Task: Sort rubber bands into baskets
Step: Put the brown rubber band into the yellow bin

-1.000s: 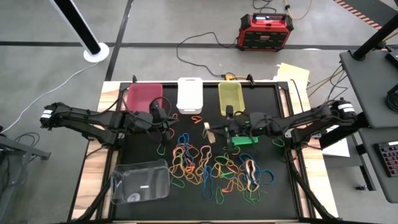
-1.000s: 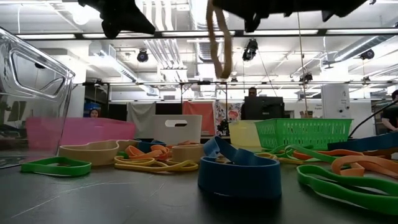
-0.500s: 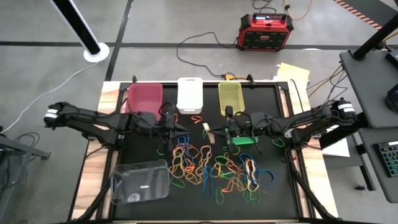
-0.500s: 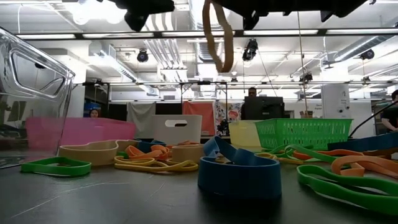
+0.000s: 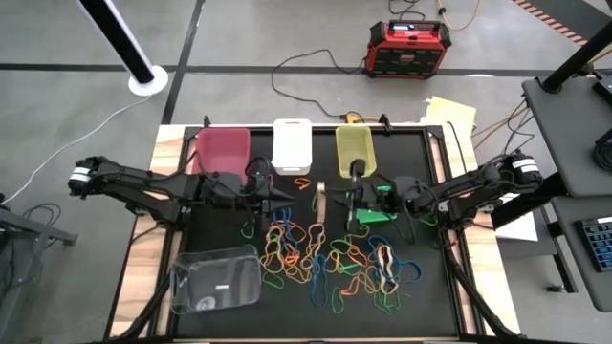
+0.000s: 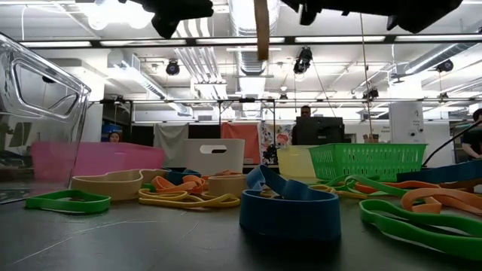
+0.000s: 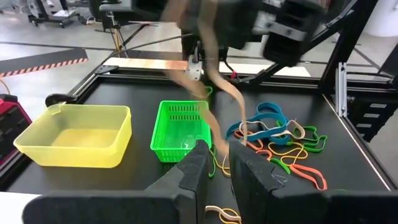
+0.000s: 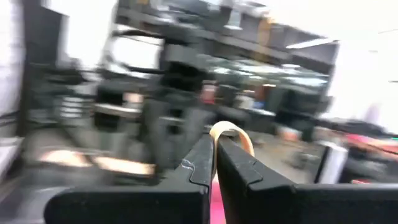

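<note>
Found the right gripper (image 8: 214, 146) closed tight on a tan rubber band (image 8: 231, 133), with the loop standing up between the fingertips. Located that band (image 5: 320, 200) in the air above the middle of the table (image 5: 435, 306), just ahead of the white basket (image 5: 292, 145) and the yellow-green basket (image 5: 356, 148).

Noted two changes over the last second. Saw the band (image 6: 261, 30) hang as a narrow straight strip in the low view, where it had hung as an open loop. Saw the left gripper (image 5: 285, 198) brought across from in front of the magenta basket (image 5: 222, 150) to a point just beside the hanging band.

Found the left gripper (image 7: 217, 155) parted by a narrow gap and holding nothing, after being shut a second earlier. Could not settle the band's exact shape from the left wrist view, owing to motion blur; probably a handover or a stretch between the two grippers in preparation.

Left the remaining rubber bands (image 5: 325, 258) in a loose pile on the table, near the green mesh basket (image 7: 183, 130) and right beside the clear basket (image 5: 218, 277). Judged the sorting far from complete.
</note>
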Motion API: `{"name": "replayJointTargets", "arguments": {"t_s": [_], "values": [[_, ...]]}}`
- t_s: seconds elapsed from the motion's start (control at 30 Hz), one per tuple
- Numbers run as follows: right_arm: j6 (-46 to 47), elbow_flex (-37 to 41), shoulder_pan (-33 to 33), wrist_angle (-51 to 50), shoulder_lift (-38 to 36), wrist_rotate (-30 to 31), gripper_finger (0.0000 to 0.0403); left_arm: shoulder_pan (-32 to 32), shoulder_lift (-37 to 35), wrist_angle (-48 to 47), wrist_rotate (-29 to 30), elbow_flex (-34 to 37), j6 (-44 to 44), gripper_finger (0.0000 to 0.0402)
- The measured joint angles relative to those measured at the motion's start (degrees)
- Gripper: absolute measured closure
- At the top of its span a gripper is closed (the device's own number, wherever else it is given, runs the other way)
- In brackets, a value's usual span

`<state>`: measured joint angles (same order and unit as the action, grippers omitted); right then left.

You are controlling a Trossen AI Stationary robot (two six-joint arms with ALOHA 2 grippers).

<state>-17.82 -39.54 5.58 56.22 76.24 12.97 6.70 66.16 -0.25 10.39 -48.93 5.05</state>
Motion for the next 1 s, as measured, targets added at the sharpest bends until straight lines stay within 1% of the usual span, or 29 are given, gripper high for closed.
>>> {"name": "replayJointTargets", "arguments": {"t_s": [0.07,0.2,0.27,0.3,0.37,0.57,0.67,0.77,1.0], "values": [[-2.11,-0.08,-0.23,0.15,-0.17,7.54,0.0394,0.0,-0.09,-0.27,0.0,0.0,-0.07,0.0352],[-5.32,-0.16,-2.26,-1.59,-0.27,27.58,0.0394,0.0,0.0,-0.34,0.08,0.0,-0.07,0.0352],[-5.17,-0.16,-4.29,-5.18,-0.28,34.26,0.0394,0.0,0.1,-0.4,0.83,0.0,-0.07,0.0352],[-4.28,-0.16,-5.48,-7.7,-0.28,35.88,0.0394,0.0,0.13,-0.4,1.17,0.0,-0.07,0.0352],[-0.57,-0.16,-8.22,-13.06,-0.28,36.27,0.0394,0.0,0.15,-0.48,1.86,0.0,-0.08,0.0351],[14.59,-0.16,-16.79,-27.65,0.2,35.41,0.0394,0.0,0.15,-0.76,2.64,0.0,-0.07,0.0351],[19.96,-0.16,-20.02,-32.56,0.34,30.17,0.0394,0.0,0.15,-0.77,2.64,0.0,-0.08,0.0351],[23.44,-0.16,-22.2,-34.99,0.36,25.97,0.0394,0.0,0.15,-0.76,2.7,0.0,-0.09,0.0351],[28.2,-0.16,-23.02,-36.46,0.36,24.58,0.0393,0.0,0.17,-0.79,2.73,0.0,-0.08,0.0351]]}}
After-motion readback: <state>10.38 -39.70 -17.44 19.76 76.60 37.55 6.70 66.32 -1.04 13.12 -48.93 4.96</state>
